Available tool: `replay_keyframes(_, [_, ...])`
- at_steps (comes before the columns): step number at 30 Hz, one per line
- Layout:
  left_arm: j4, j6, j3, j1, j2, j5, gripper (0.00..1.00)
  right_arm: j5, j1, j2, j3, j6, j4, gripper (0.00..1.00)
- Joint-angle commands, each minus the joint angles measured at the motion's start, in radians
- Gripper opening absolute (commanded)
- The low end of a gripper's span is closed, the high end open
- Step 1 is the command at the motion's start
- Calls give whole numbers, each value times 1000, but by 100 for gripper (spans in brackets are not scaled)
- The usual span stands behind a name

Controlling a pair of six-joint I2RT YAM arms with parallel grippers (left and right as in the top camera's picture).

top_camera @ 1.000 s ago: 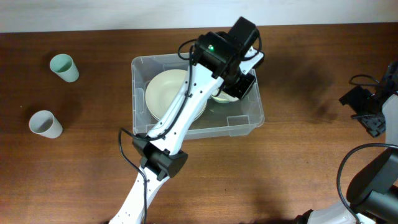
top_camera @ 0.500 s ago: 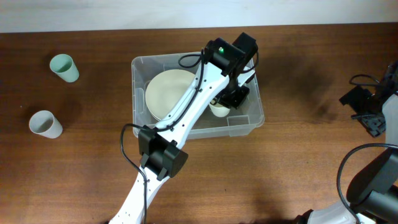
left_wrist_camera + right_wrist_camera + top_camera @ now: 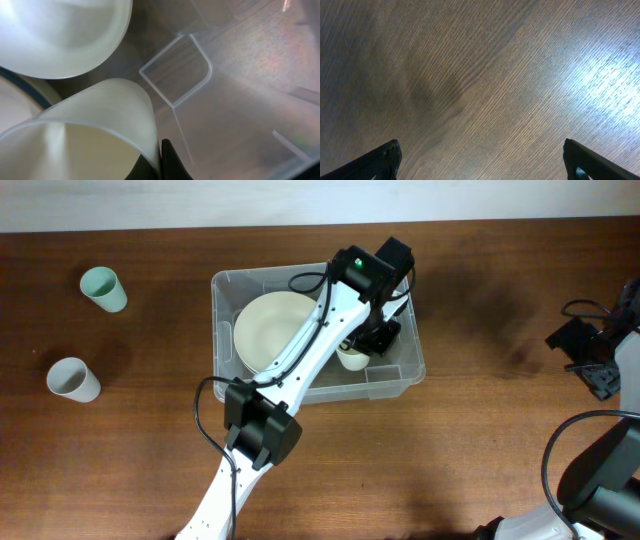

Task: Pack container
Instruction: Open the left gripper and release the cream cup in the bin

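**Left gripper pinches a small cup inside the container**

We see the left gripper [image 3: 159,161] clamped tight on the wall of a small cream cup [image 3: 85,135], low inside the clear container [image 3: 396,378] at table centre. A large cream bowl [image 3: 262,330] fills its 9 o'clock half. Out at 9 o'clock stand a grey cup [image 3: 72,379] and a mint cup [image 3: 103,288]. Far at 3 o'clock, the right gripper [image 3: 482,157] gapes wide above the wooden table [image 3: 470,75].

From overhead we look straight down on the whole surface [image 3: 480,450], our left wrist view sits close inside the container [image 3: 395,375], sharing its clear floor and the small cream cup [image 3: 75,140] with the overhead, and our right wrist view faces down, near bare wood.
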Motion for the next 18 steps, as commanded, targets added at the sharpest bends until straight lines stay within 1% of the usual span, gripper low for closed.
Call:
replay_keyframes(1, [29, -12, -32, 2, 4, -10, 1, 4, 3, -6, -1, 5, 0, 99])
replay_keyframes(9, [111, -12, -121, 2, 4, -16, 1, 4, 3, -6, -1, 5, 0, 99])
replay_keyframes(15, [134, -12, -144, 2, 4, -87, 1, 4, 3, -6, -1, 5, 0, 99])
replay_keyframes(18, [154, -12, -144, 2, 4, -93, 2, 4, 3, -6, -1, 5, 0, 99])
